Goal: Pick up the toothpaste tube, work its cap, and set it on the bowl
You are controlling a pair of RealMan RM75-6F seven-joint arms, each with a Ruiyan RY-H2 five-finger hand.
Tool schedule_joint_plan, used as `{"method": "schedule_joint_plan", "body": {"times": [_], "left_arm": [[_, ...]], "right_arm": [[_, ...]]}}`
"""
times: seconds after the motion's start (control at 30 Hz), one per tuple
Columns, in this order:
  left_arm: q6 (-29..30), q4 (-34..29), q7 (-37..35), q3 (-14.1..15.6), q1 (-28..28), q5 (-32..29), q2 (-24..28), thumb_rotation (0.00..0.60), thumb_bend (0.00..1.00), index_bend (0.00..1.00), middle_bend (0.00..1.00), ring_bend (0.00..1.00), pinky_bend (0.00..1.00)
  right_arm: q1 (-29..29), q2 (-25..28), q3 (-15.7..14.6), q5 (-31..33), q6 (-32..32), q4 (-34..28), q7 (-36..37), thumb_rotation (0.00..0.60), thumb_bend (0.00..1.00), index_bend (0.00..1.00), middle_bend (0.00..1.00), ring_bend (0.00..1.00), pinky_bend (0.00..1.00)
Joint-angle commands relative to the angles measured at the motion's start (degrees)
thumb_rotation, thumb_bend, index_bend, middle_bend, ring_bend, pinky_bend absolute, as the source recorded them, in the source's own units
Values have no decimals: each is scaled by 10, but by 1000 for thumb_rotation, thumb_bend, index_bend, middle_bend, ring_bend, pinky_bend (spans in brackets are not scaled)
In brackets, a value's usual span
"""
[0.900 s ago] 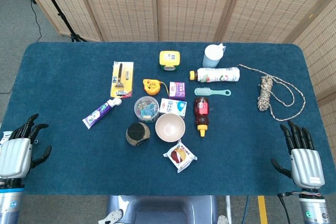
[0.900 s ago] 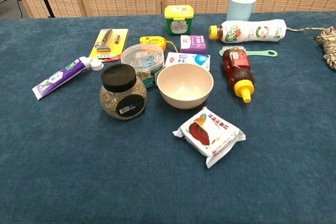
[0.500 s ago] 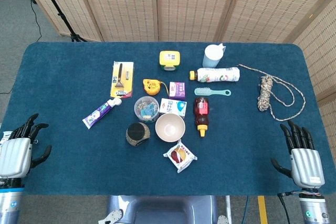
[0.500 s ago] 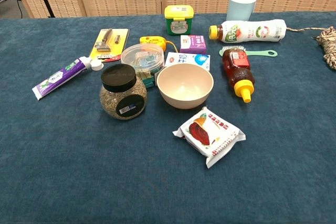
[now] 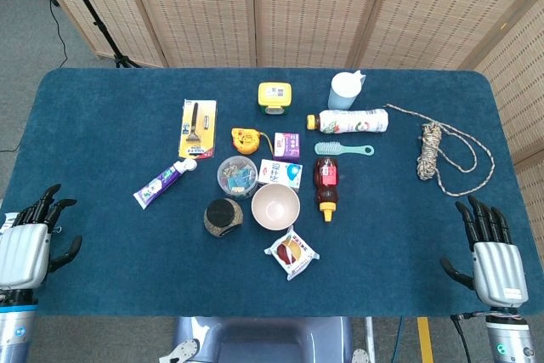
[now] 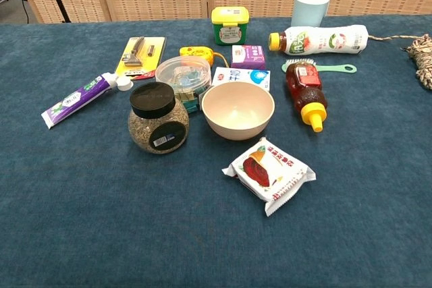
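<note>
We see our left hand [image 5: 27,248] at the near left corner of the blue desk [image 5: 102,261]. Its fingers are spread apart and it holds nothing.

Next comes the toothpaste tube [image 5: 161,184]. It lies flat on the desk, left of the middle, well apart from both hands. Its white cap [image 5: 189,165] points up and to the right, and touches the bottom edge of the yellow razor pack [image 5: 196,128]. Just beside the tube, to the right, stands a round jar with a black lid [image 6: 156,117], with a clear tub of clips [image 6: 183,76] just behind it.

The empty bowl [image 6: 237,110] sits in the middle, just beside the jar. A snack packet [image 6: 268,173] lies in front of it, and a honey bottle [image 6: 305,92] lies on its right.

Far on the right, at the near corner, is our right hand [image 5: 493,257]. Its fingers are apart too, and it holds nothing.

So we think the first step has not started yet. The tube is untouched. The left hand is nearer, so we think it should reach out over the desk to the tube. It should grab the tube around its middle and take care not to bump the jar.
</note>
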Motion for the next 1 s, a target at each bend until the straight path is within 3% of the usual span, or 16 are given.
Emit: {"method": "schedule_joint_plan", "body": {"times": [0.03, 0.27, 0.57, 0.63, 0.8, 1.0], "left_arm": [[-2, 0, 2, 0, -1, 0, 2, 600, 299, 246, 122, 210, 234], [-35, -13, 25, 3, -14, -19, 21, 600, 299, 200, 122, 209, 234], [-93, 0, 38, -7, -49, -54, 30, 600, 292, 231, 122, 181, 234], [-129, 8, 44, -10, -68, -77, 29, 600, 284, 202, 112, 155, 234], [-197, 14, 47, -19, -107, -127, 28, 600, 269, 2, 18, 83, 234], [-239, 34, 59, -30, -146, -161, 15, 600, 267, 0, 0, 53, 229]], "right_arm": [[0, 1, 0, 0, 1, -1, 0, 600, 219, 0, 0, 0, 0], [-4, 3, -1, -3, 7, -3, 3, 600, 219, 0, 0, 0, 0], [-5, 8, -2, -4, 6, -10, -4, 600, 219, 0, 0, 0, 0], [-5, 11, -1, -4, 7, -14, -7, 600, 219, 0, 0, 0, 0], [-10, 17, -2, -3, 11, -19, -9, 600, 219, 0, 0, 0, 0], [-15, 21, -3, -6, 18, -22, -9, 600, 218, 0, 0, 0, 0]]}}
